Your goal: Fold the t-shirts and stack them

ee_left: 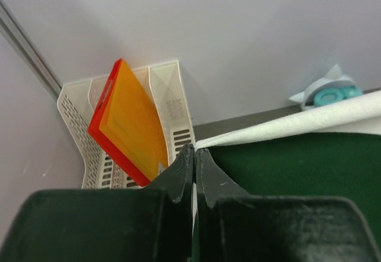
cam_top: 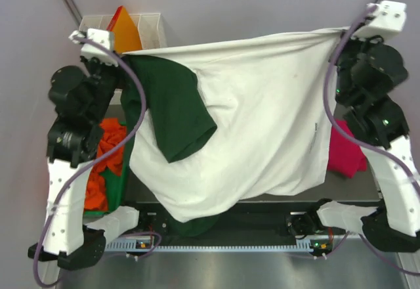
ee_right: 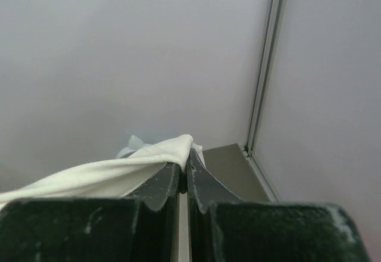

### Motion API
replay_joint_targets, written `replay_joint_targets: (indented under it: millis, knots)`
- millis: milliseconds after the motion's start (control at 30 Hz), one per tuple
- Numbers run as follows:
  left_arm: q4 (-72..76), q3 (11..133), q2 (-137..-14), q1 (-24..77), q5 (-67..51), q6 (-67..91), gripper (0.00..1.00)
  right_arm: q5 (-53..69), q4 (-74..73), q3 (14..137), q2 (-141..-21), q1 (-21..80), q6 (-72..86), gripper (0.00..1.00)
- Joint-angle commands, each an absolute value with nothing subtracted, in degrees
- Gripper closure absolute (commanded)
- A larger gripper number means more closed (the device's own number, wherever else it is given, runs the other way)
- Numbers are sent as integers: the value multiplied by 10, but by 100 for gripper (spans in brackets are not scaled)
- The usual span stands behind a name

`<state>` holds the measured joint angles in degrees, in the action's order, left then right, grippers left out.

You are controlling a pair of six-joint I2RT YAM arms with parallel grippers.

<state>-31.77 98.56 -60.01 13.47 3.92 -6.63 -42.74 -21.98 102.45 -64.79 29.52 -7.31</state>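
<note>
A white t-shirt (cam_top: 262,125) hangs stretched in the air between both arms, its top edge taut. A dark green t-shirt (cam_top: 172,108) clings over its left part and hangs along. My left gripper (cam_top: 122,55) is shut on the white shirt's left corner (ee_left: 205,143), with green cloth (ee_left: 286,167) beside the fingers. My right gripper (cam_top: 344,34) is shut on the white shirt's right corner (ee_right: 178,146). Orange shirts (cam_top: 108,154) lie in a heap at the left, a pink shirt (cam_top: 346,154) at the right.
A white slotted rack (cam_top: 147,29) holding an orange board (cam_top: 125,29) stands at the back left, close to my left gripper; the rack (ee_left: 172,101) and board (ee_left: 131,125) show in the left wrist view. Grey walls enclose the table.
</note>
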Motion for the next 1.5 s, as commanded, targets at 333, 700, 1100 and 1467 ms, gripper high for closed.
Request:
replay_joint_targets:
  millis: [333, 700, 1100, 1467]
  knots:
    - [-177, 1106, -1014, 113, 100, -81, 100, -346, -193, 1172, -983, 134, 45, 100]
    - [-186, 1400, -1099, 111, 105, -97, 100, -333, -176, 1219, -933, 135, 33, 100]
    - [-107, 798, -886, 101, 93, -55, 100, -338, -85, 750, -795, 138, 118, 100]
    - [-267, 583, -717, 102, 3, -79, 100, -353, -178, 509, -653, 218, 235, 100]
